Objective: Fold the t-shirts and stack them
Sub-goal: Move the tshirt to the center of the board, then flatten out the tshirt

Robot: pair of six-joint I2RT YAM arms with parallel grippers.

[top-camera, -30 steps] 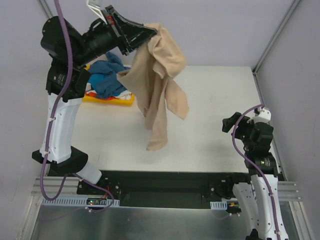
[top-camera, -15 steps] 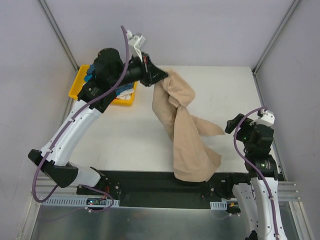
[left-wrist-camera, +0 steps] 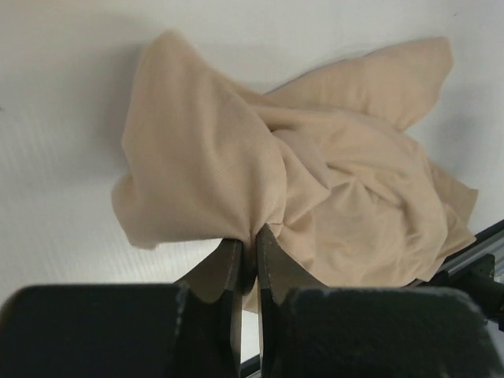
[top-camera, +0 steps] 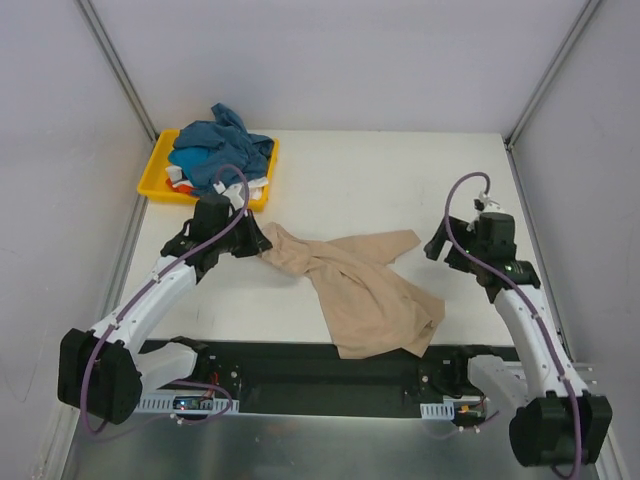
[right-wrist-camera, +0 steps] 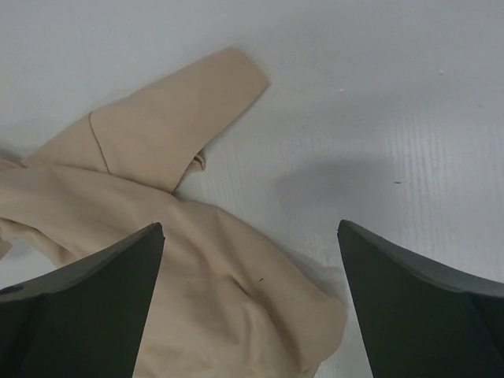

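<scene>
The beige-tan t-shirt lies crumpled on the white table, spreading from the middle toward the near edge. My left gripper is low at the shirt's left end, shut on a pinch of the beige cloth between its fingertips. My right gripper hovers just right of the shirt's spread sleeve, open wide. In the right wrist view the sleeve and a fold of the shirt lie below the jaws, and nothing is gripped. A teal-blue t-shirt is heaped in the tray.
A shallow yellow tray stands at the back left corner, with white and orange-red cloth under the teal shirt. Grey walls and metal posts enclose the table. The shirt's near hem reaches the black rail at the front edge.
My left arm has swung down from high at the back left, carrying the beige shirt onto the table. My right arm has lowered slightly beside the shirt's sleeve, still open.
</scene>
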